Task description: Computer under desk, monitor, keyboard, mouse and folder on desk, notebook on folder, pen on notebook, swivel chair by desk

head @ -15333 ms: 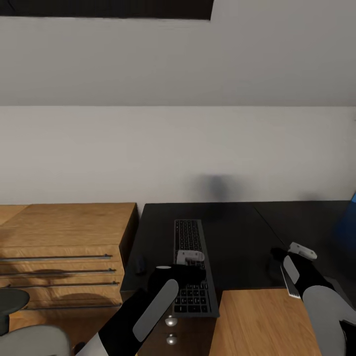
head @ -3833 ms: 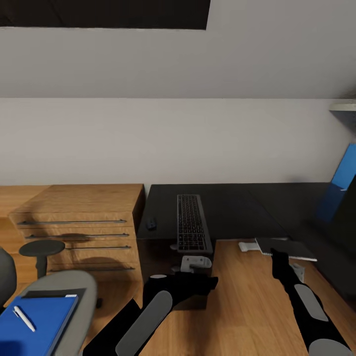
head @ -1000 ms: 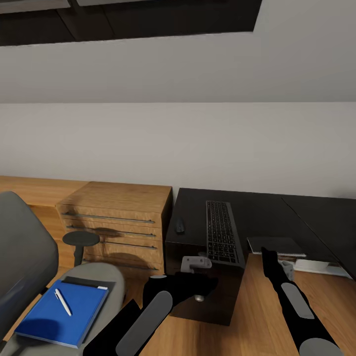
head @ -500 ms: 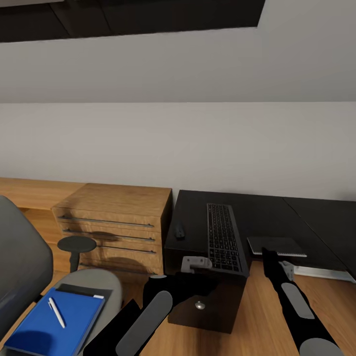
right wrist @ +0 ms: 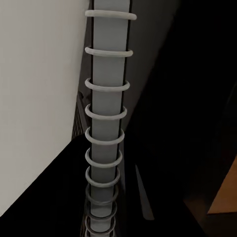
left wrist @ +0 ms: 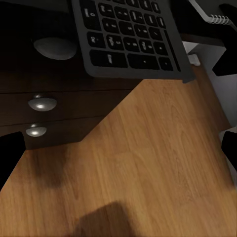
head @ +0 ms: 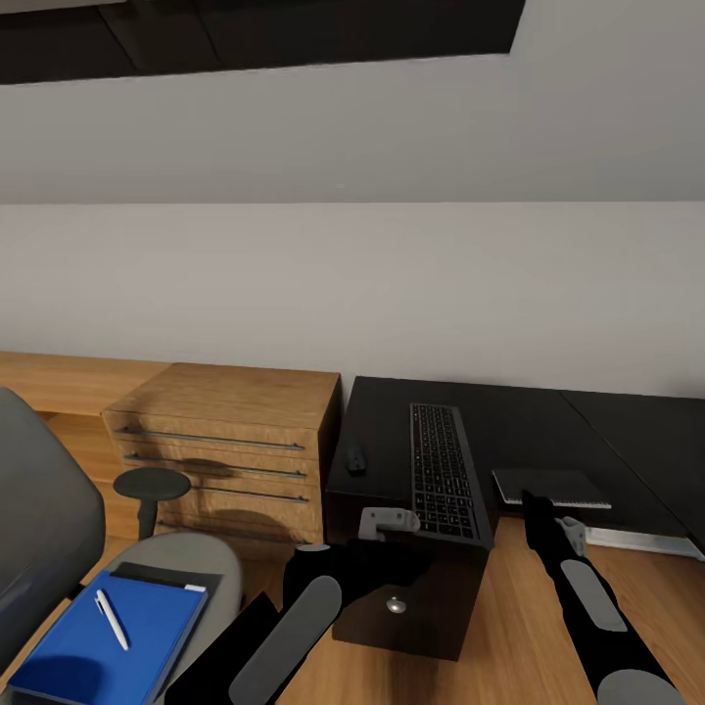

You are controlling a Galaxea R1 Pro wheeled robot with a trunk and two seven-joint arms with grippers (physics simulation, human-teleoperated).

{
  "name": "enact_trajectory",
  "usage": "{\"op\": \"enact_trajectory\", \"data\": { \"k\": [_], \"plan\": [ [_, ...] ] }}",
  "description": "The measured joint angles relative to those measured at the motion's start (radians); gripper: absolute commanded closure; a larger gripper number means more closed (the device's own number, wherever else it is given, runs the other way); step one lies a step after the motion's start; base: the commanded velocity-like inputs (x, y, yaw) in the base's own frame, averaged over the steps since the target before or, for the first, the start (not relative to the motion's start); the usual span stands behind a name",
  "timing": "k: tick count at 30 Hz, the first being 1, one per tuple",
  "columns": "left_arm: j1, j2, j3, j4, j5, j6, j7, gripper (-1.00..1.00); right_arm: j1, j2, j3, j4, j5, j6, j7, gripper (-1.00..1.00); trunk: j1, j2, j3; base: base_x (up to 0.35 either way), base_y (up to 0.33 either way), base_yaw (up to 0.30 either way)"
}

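While the keyboard and the mouse already lie on the black desk, the mouse just beside the keyboard at the desk's near-left corner, most of the stacking is not yet done. The blue folder lies on the seat of the swivel chair at the head view's lower left, with the white pen resting on top of it. The spiral notebook seems to be at the desk's front edge, with the right gripper just beside it. The right wrist view looks close along its wire binding, and I cannot tell whether that gripper has closed on it or how far it is parted. The left gripper hovers empty before the desk's drawer knobs; its dark fingertips stand well apart in the left wrist view. No monitor or computer appears here, so those items cannot be judged. Remaining, by my reading: folder to the desk beside the mouse, notebook onto it, pen on top, then the chair brought alongside the desk.
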Motion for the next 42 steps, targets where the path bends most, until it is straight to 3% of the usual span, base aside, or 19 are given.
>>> {"op": "enact_trajectory", "data": {
  "k": [1, 2, 23, 42],
  "plan": [
    [0.000, 0.000, 0.000, 0.000, 0.000, 0.000, 0.000, -1.00, 0.000, 0.000, 0.000, 0.000, 0.000, 0.000, 0.000, 1.00, 0.000, 0.000, 0.000, 0.000, 0.000, 0.000],
    [0.000, 0.000, 0.000, 0.000, 0.000, 0.000, 0.000, -1.00, -0.001, 0.000, 0.000, 0.000, 0.000, 0.000, 0.000, -1.00, 0.000, 0.000, 0.000, 0.000, 0.000, 0.000],
    [0.000, 0.002, 0.000, -0.002, 0.000, -0.001, 0.000, -1.00, 0.000, 0.000, 0.000, 0.000, -0.001, -0.001, 0.002, -1.00, 0.000, 0.000, 0.000, 0.000, 0.000, 0.000],
    [0.000, 0.005, 0.000, -0.005, -0.001, -0.001, 0.000, -1.00, 0.000, -0.001, 0.000, 0.002, -0.004, 0.001, 0.000, -1.00, 0.000, 0.000, 0.000, -0.124, 0.000, 0.000]
  ]
}}
